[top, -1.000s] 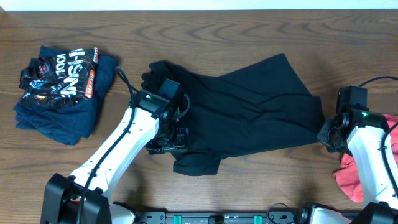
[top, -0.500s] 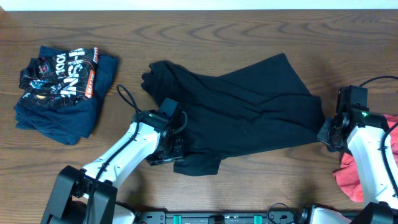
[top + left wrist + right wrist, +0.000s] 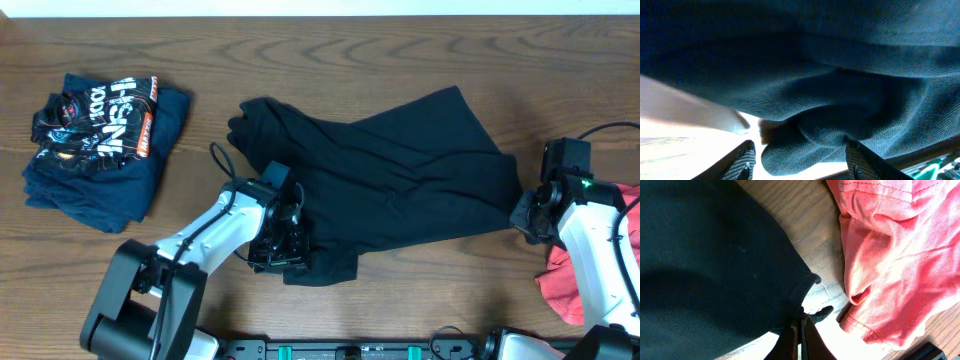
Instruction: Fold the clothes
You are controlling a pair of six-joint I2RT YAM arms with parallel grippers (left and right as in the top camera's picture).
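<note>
Black cloth takes up the middle of the wooden table [image 3: 330, 45]. It is the black shirt [image 3: 400, 170], spread out flat with some wrinkles.

My left gripper [image 3: 285, 245] is down at the shirt's bottom left corner, right at the edge of the cloth. In the left wrist view the two fingers [image 3: 746, 159] are wide apart. A soft bump of dark cloth sits low between them and more cloth hangs over the top. The fingers are not squeezing it.

My right gripper [image 3: 524, 213] is at the far right edge of the shirt. In the right wrist view its fingers are pressed tight together, with the thin corner of the black shirt pinched in them.

Just beside that gripper, on its right, lies a crumpled pink cloth [image 3: 560, 282]. It is very near the black shirt's corner, but I see a strip of wood between the two. The pink cloth runs off the right side of the picture.

Far to the left is a pile of folded blue shirts [image 3: 100, 150] with white and red print on top. It is well apart from the black shirt, with bare wood between them.

Bare wood also runs along the top of the table, above the shirt. More shows below the shirt's long bottom edge, between my two arms. The left gripper sits close to the front edge of the table, so it has little room on that side.
</note>
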